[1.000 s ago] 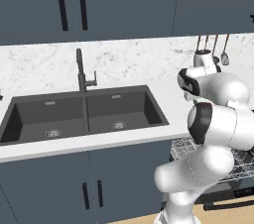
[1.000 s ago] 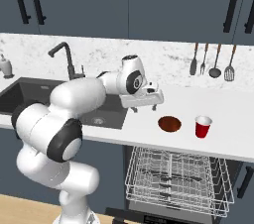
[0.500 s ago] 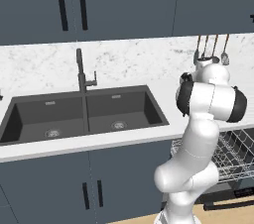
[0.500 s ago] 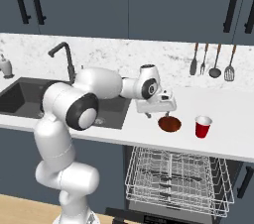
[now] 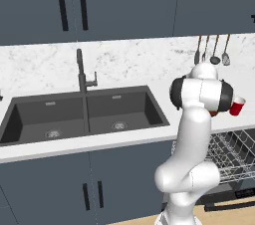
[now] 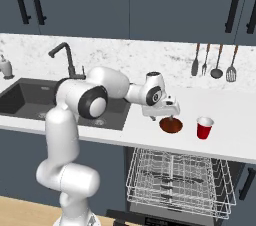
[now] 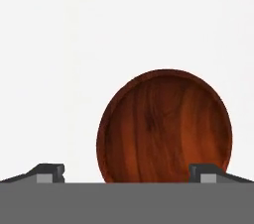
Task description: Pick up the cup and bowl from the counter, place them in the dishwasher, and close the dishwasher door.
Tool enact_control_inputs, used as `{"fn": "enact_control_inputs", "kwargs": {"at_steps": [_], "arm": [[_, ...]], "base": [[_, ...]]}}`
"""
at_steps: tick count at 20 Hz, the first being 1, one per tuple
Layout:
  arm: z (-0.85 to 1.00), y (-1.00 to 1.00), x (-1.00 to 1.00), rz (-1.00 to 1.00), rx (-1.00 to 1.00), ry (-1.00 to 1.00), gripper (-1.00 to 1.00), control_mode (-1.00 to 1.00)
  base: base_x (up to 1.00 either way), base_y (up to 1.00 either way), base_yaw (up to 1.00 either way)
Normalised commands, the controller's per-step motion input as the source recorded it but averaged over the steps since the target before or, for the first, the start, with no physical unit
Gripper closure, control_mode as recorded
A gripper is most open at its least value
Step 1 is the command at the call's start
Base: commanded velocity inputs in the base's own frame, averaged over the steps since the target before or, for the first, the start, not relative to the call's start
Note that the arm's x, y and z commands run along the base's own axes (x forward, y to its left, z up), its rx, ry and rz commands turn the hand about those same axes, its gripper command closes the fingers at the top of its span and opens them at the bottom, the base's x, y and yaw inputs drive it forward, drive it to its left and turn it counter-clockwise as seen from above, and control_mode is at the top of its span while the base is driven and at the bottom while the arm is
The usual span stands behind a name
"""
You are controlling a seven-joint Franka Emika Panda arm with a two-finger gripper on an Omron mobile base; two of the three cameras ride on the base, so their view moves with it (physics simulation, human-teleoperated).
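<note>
While the gripper (image 6: 171, 118) is held directly above the bowl (image 6: 171, 125) with jaws spread apart, nothing is gripped; the cup (image 6: 204, 128) is seen just right on the table (image 6: 235, 135).

No legible text, label, brand, number or sign appears in any of the views. The bowl (image 7: 164, 126) shows wood grain only, with no marking. The cup (image 6: 204, 128) carries no print. The cabinet fronts, the surface (image 6: 225, 130) and the dishwasher (image 6: 180, 182) racks bear no readable characters.
</note>
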Motion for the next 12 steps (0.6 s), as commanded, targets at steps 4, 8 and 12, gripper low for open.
{"fn": "enact_control_inputs", "kwargs": {"at_steps": [4, 8, 12], "arm": [[-0.19, 0.00, 0.35, 0.00, 0.00, 0.00, -1.00, -1.00], [-0.27, 0.00, 0.02, 0.00, 0.00, 0.00, -1.00, -1.00], [-0.38, 0.04, 0.00, 0.00, 0.00, 0.00, -1.00, -1.00]], "base": [[0.00, 0.00, 0.00], [0.00, 0.00, 0.00], [0.00, 0.00, 0.00]]}}
